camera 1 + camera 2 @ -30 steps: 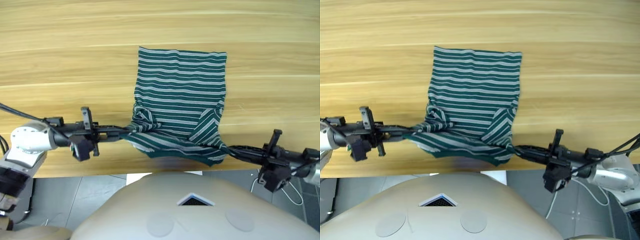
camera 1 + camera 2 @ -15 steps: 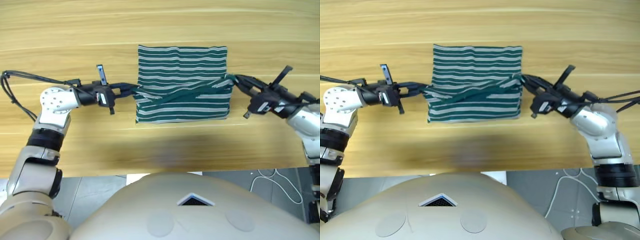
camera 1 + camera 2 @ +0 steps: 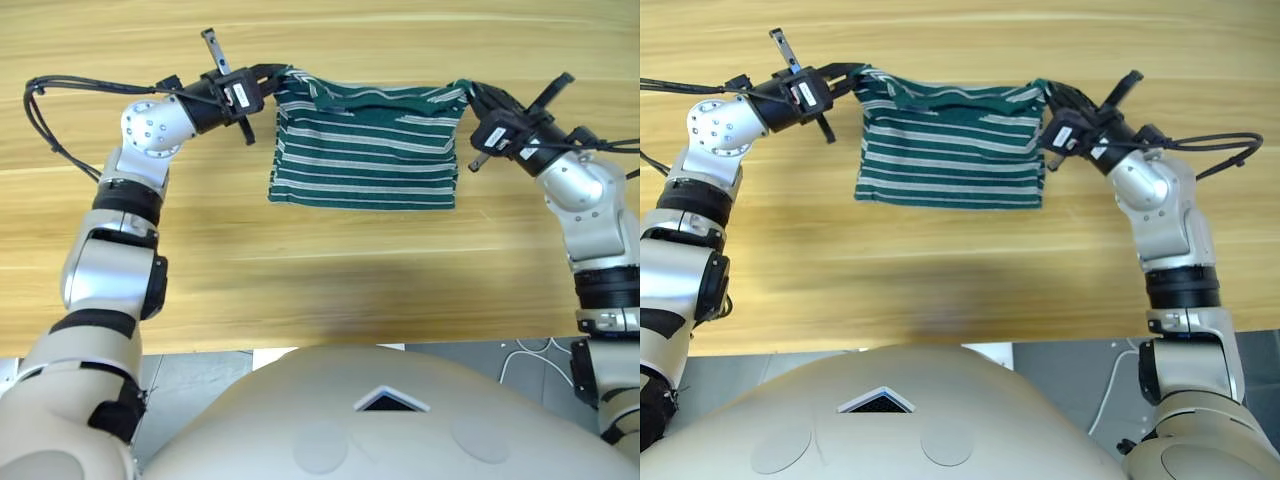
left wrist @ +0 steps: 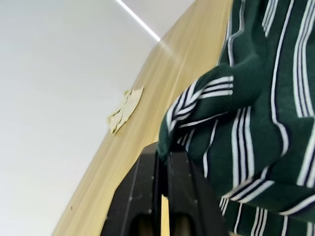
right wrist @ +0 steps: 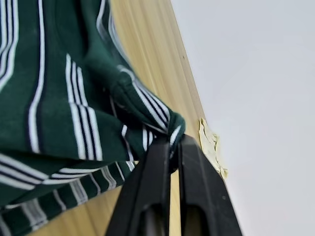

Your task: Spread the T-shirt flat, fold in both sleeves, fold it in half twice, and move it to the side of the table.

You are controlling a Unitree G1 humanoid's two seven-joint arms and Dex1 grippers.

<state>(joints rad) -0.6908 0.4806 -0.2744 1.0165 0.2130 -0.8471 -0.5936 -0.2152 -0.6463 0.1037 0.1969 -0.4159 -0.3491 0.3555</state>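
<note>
The wooden table [image 3: 320,250] holds a much shorter shape now. The T-shirt [image 3: 365,160] lies in the middle of the far half of the table as a wide striped rectangle. A second ago it stretched down to the near edge. Both arms have swept the near collar end up and over, away from the robot, and it meets the far edge. That looks like the first fold in half almost done.

The left gripper [image 3: 283,75] sits at the shirt's far left corner and the right gripper [image 3: 466,92] at its far right corner. Each is clamped tight on a bunched corner of cloth, and the wrist views show the fabric pinched between dark fingers [image 4: 147,196]. The carried edge looks puckered and not yet laid flat, so letting go and the second fold are still to do.
</note>
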